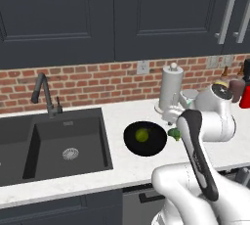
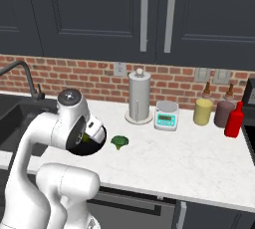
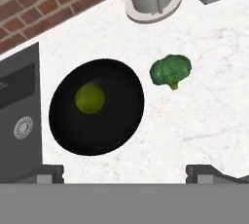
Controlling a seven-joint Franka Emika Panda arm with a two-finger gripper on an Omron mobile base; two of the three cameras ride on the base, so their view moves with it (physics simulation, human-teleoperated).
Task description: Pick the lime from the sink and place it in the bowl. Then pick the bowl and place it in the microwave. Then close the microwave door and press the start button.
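The yellow-green lime (image 3: 90, 98) lies inside the glossy black bowl (image 3: 114, 121), which stands on the white counter just right of the sink (image 1: 68, 146). Seen from the left base, the lime (image 1: 142, 135) sits at the middle of the bowl (image 1: 129, 141). My gripper (image 3: 125, 174) hovers above the counter at the bowl's near side. It is open, its two dark fingertips (image 3: 48, 173) stand far apart, and nothing is between them. In the right base view my arm covers most of the bowl (image 2: 94, 143). The microwave and its door are out of view.
A broccoli floret (image 3: 170, 70) lies on the counter right beside the bowl. Behind it stand a paper towel holder (image 2: 139, 96) and a kitchen scale (image 2: 166, 115), with bottles (image 2: 203, 111) further right. The dark faucet (image 1: 44, 92) rises behind the sink; dark cabinets hang above.
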